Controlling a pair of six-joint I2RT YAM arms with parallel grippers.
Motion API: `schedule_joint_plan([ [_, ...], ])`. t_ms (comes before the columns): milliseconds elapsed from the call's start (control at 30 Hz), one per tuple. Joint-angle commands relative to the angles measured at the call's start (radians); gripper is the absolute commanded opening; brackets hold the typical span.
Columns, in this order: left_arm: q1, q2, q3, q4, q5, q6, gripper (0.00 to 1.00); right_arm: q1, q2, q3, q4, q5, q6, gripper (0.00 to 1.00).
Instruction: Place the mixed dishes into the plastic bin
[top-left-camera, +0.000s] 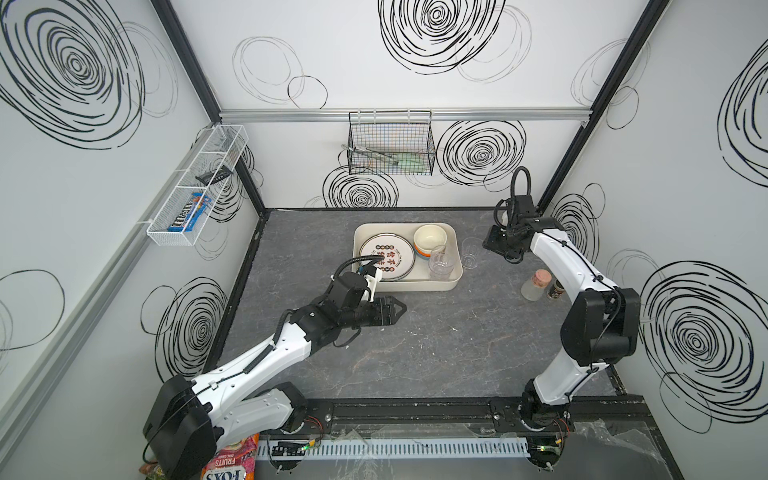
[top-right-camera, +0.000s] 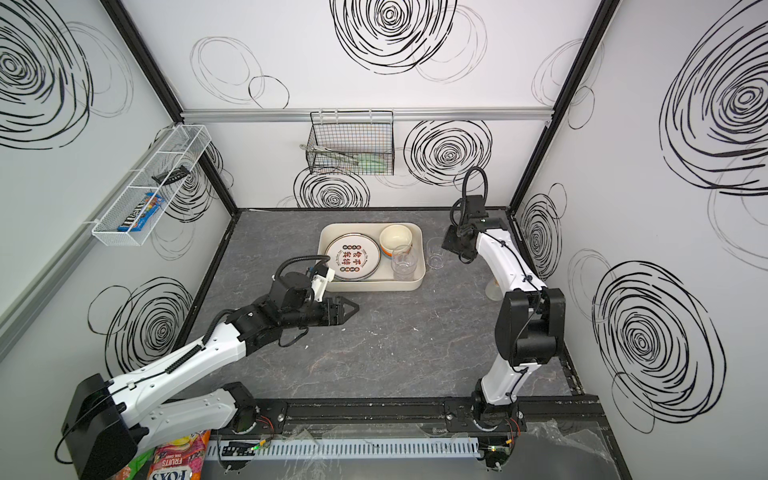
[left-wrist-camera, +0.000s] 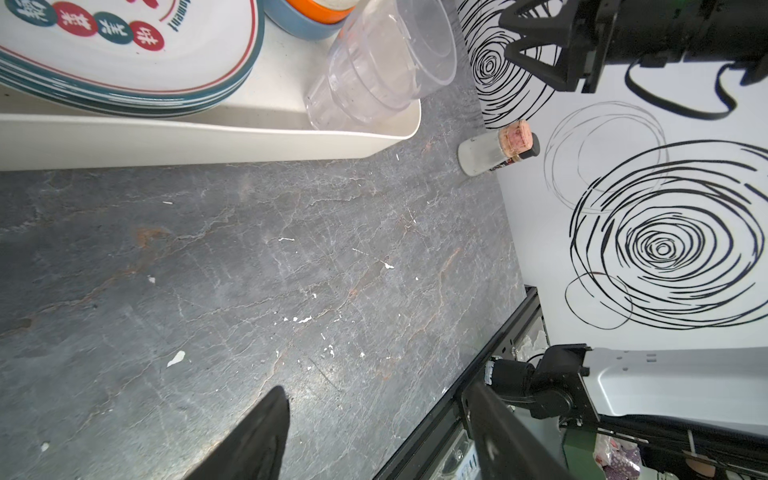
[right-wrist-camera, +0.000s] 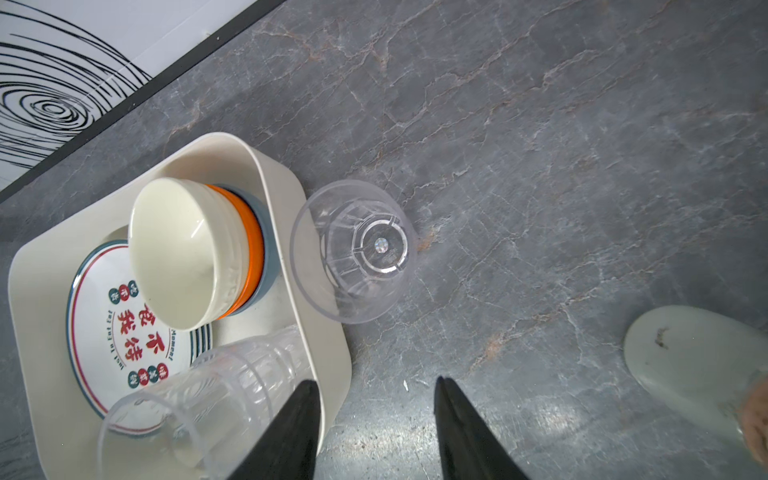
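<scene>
One clear plastic cup (right-wrist-camera: 353, 253) stands upright on the grey marbled surface (right-wrist-camera: 540, 166), just beside the shallow cream-white plastic bin (right-wrist-camera: 282, 183) wall: judged the last dish out. Inside, white round plates with red characters (right-wrist-camera: 124, 332) lie stacked, cream, orange and blue bowls (right-wrist-camera: 183, 249) nested, clear cups (right-wrist-camera: 216, 390) nested, saving room. Right gripper (right-wrist-camera: 376, 419) hovers nearby, jaws moderately apart, empty, likely lining up. Left gripper (top-left-camera: 400, 310) wide, empty, parked aside

Robot lab cell, swirl-printed wall panels (top-left-camera: 353, 62), aluminium rail (top-left-camera: 291, 115), marbled tabletop (top-left-camera: 436, 340)
</scene>
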Motion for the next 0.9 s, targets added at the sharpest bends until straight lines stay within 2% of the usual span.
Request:
schedule_joint_plan([
  [0,-0.015,0.002,0.027,0.044,-0.036,0.011,0.73,-0.014,0.052,0.017,0.03,-0.03,0.019,0.51],
  [400,-0.022,-0.033,-0.005,0.036,-0.053,0.0,0.73,-0.027,0.197,0.09,0.044,-0.055,0.04,0.5],
  [867,-0.022,-0.052,-0.019,0.024,-0.059,-0.007,0.73,-0.028,0.303,0.168,0.006,-0.05,0.045,0.36],
])
